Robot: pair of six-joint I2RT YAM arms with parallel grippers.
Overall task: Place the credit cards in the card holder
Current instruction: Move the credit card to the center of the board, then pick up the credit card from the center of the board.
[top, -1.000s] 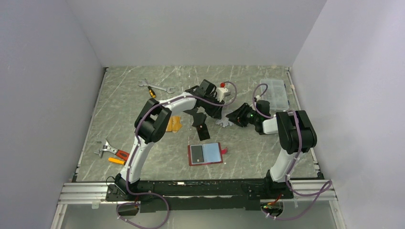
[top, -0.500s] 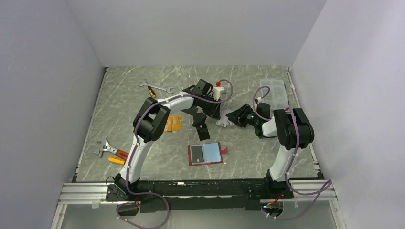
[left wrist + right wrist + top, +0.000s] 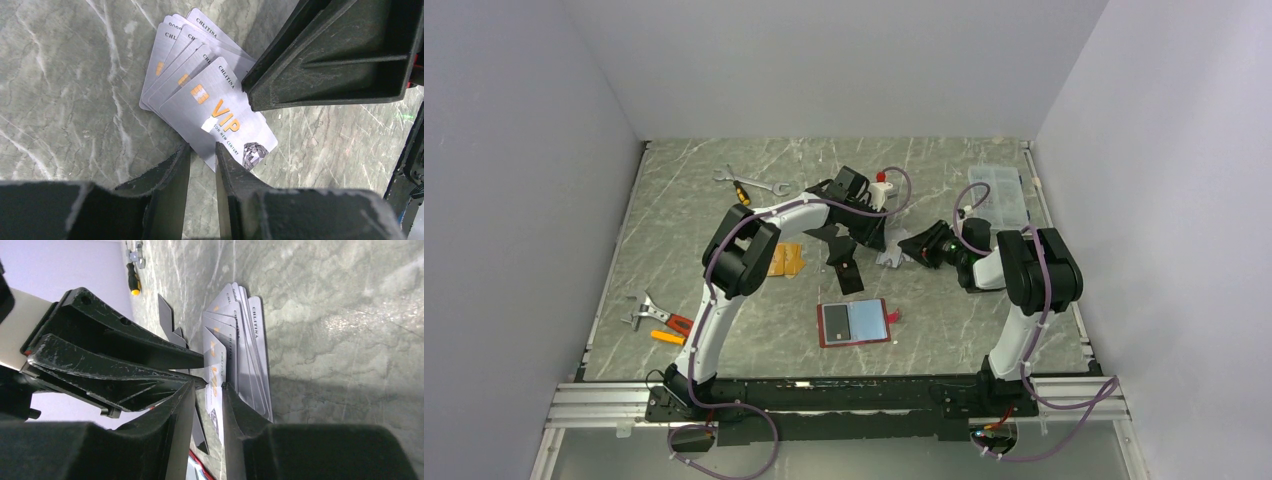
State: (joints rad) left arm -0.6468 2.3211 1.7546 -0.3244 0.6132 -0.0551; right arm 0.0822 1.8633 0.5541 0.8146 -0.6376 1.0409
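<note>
Nearly closed at the left pincer (image 3: pixel 201 150), with only a thin slit between the fingers, and set at one edge of the top card (image 3: pixel 225 120) in the fan of silver-grey credit cards (image 3: pixel 172 65); impossible to tell from the wrist view whether gripping that edge or merely touching it. Much the same at the right pincer (image 3: pixel 209 386): drawn to a narrow gap, with the printed face of the top card showing through the gap, and again cannot tell whether clamped on it. Seen from above, facing each other across the fan at the far middle of the worktop (image 3: pixel 694 230), left pincer on the left and a little farther back, right pincer on the right, tips close together. Beneath them, several overlapping silver-grey cards lying flat, with orange chip marks and orange "VIP" lettering on the uppermost. Just left of the fan and nearer, black credit cards (image 3: pixel 851 277), partly hidden under the left arm. Farther left, orange credit cards (image 3: pixel 787 259), flat beside that arm's elbow. Nearer again, around the middle of the worktop and well apart from the fan, the card holder (image 3: pixel 854 323), lying open, dark red at the rim, darker on its left half and paler on its right. At the far right edge, a clear box (image 3: pixel 1002 193). At the far left, a wrench (image 3: pixel 759 184) and a screwdriver (image 3: pixel 740 191); at the near left, small hand tools (image 3: pixel 656 318).
</note>
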